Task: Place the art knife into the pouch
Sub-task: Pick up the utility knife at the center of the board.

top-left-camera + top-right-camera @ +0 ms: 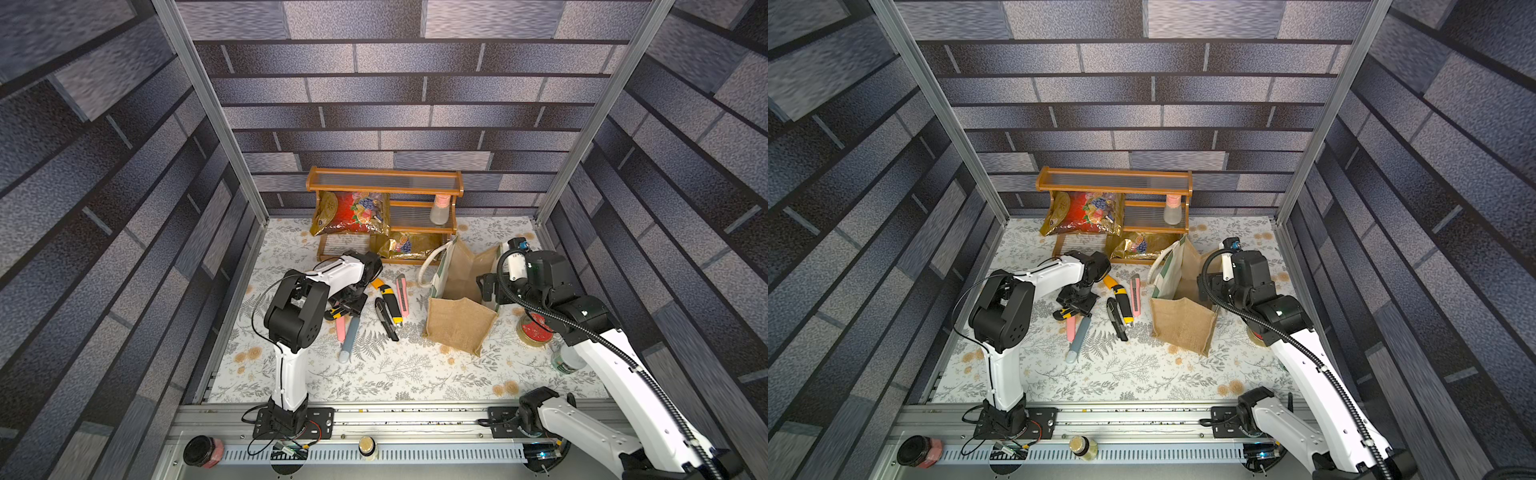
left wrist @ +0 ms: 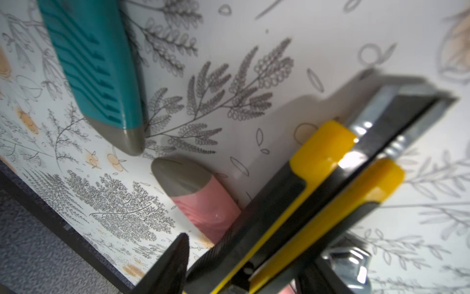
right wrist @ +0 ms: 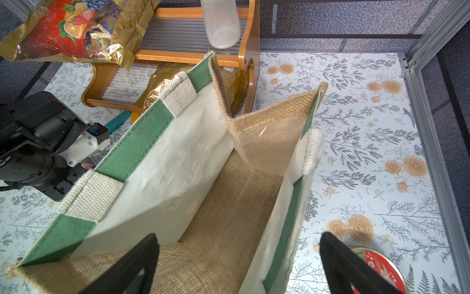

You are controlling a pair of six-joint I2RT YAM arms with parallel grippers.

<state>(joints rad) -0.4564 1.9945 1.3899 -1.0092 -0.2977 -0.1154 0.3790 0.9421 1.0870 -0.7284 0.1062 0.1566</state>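
- Both top views – the left claw point(image 1: 338, 311) is down around the yellow-and-black knife point(image 1: 331, 313), well apart from the open bag point(image 1: 459, 328).
- Left wrist – the knife point(image 2: 318, 193) sits between the claw's fingers point(image 2: 170, 264), across a pink knife point(image 2: 203, 208); gripped or merely straddled, I cannot tell.
- Right wrist – the right claw point(image 3: 239, 235) gapes wide and empty, astride one wall of the bag point(image 3: 157, 163).
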